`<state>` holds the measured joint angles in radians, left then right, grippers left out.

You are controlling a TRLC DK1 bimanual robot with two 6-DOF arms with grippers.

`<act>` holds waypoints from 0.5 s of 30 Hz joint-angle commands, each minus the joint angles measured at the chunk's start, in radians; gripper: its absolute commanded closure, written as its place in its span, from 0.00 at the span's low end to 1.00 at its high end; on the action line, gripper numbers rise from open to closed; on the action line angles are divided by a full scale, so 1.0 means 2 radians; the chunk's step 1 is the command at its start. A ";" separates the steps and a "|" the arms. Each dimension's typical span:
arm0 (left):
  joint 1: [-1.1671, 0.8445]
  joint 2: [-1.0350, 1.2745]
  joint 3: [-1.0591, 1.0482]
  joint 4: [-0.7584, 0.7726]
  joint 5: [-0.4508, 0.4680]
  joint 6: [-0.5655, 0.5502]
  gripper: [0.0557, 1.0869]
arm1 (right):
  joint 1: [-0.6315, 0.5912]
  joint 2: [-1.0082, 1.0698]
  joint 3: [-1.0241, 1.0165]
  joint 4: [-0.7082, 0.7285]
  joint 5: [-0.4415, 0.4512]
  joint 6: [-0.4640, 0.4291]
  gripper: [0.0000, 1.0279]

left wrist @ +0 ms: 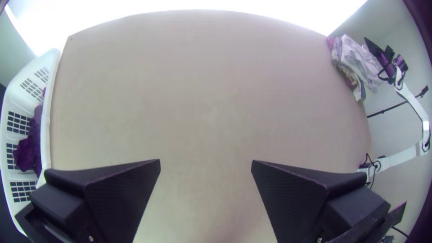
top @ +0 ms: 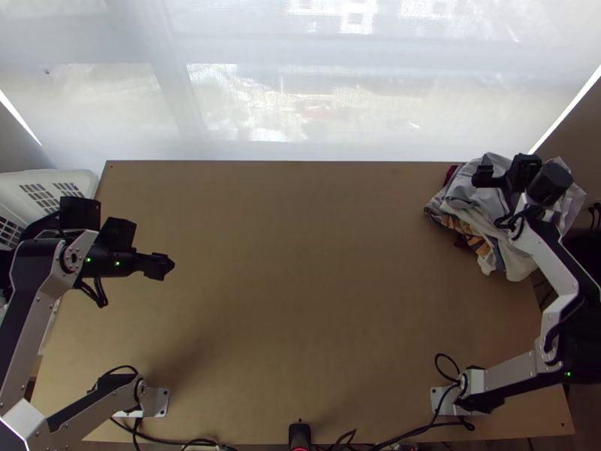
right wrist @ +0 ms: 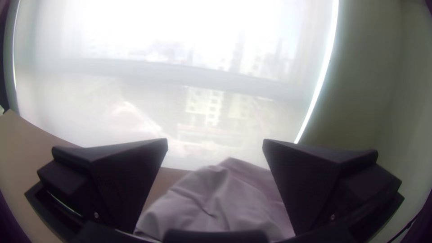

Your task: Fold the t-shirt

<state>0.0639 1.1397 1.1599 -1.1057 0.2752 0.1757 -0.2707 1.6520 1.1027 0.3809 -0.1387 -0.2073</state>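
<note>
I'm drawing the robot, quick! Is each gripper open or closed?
Left gripper: open, holding nothing.
Right gripper: open, at the clothes pile, holding nothing.

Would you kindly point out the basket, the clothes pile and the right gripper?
Basket (left wrist: 47, 114), left wrist view: its rim.
Clothes pile (top: 481, 200), top view: its pale upper cloth.
Right gripper (right wrist: 215, 140), right wrist view: midway between its open fingertips.

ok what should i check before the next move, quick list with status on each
1. Left gripper open and empty: ok, fingers wide apart.
2. Right gripper open and empty: ok, no cloth pinched.
3. Right gripper above the clothes pile: ok, at the far right corner of the table.
4. Shirt spread out for folding: not ok, the pile is bunched.
5. Top piece is a t-shirt: cannot tell, no sleeves or neckline made out.
</note>
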 commanded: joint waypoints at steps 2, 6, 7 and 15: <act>0.004 -0.054 -0.040 0.145 -0.026 -0.033 0.04 | 0.087 -0.192 -0.026 -0.073 -0.003 0.046 0.05; 0.006 -0.090 -0.102 0.223 -0.029 -0.062 0.04 | 0.144 -0.282 -0.093 -0.078 -0.001 0.055 0.05; 0.008 -0.096 -0.114 0.234 -0.030 -0.067 0.04 | 0.155 -0.298 -0.108 -0.085 0.000 0.052 0.05; -0.008 -0.199 -0.237 0.375 -0.076 -0.146 0.04 | 0.237 -0.430 -0.232 -0.082 0.051 0.069 0.05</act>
<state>0.0658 0.9047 0.8742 -0.5869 0.1688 0.0311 0.0731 1.0252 0.8333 0.1917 -0.0917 -0.1112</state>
